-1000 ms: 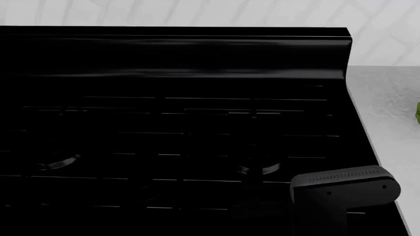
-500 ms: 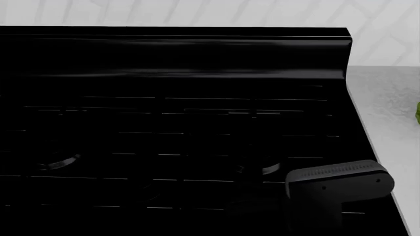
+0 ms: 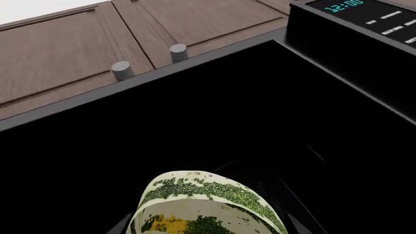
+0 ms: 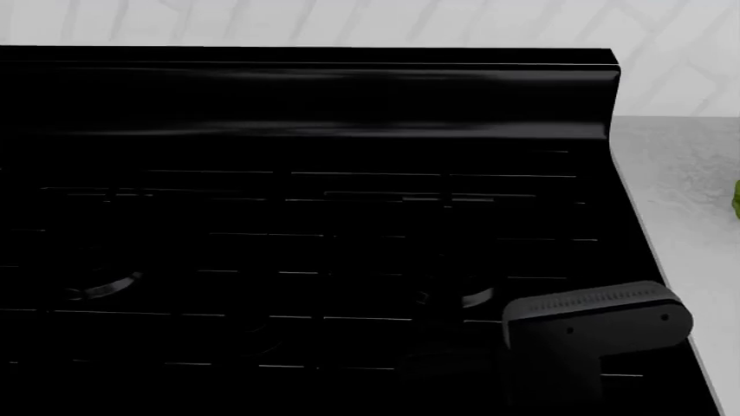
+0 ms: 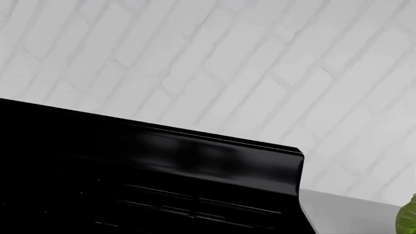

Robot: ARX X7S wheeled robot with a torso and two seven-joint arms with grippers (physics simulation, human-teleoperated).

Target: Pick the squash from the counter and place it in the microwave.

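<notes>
In the left wrist view the squash (image 3: pixel 208 200), cream with dark green stripes and a yellow patch, fills the space between my left gripper's (image 3: pixel 208 230) dark fingers (image 3: pixel 123 225). The gripper is shut on it. Behind the squash is the dark open cavity of the black microwave (image 3: pixel 364 29), whose clock panel shows at one side. I cannot tell whether the squash is inside the cavity. The squash does not show in the head view. My right arm's grey wrist block (image 4: pixel 599 319) hovers over the black stove top (image 4: pixel 301 225), its fingers lost against the black. The white counter (image 4: pixel 682 191) lies to the right.
Brown wood cabinet doors (image 3: pixel 78 53) with grey round knobs (image 3: pixel 122 69) sit beside the microwave. The stove's raised back guard (image 4: pixel 312 95) stands before a white brick wall (image 5: pixel 215 63). A light-green leafy thing (image 5: pixel 409 214) shows at the counter's right edge (image 4: pixel 736 198).
My right arm's grey wrist block has shifted slightly up and to the left over the stove, then held still. Nothing else in the head view has changed.
</notes>
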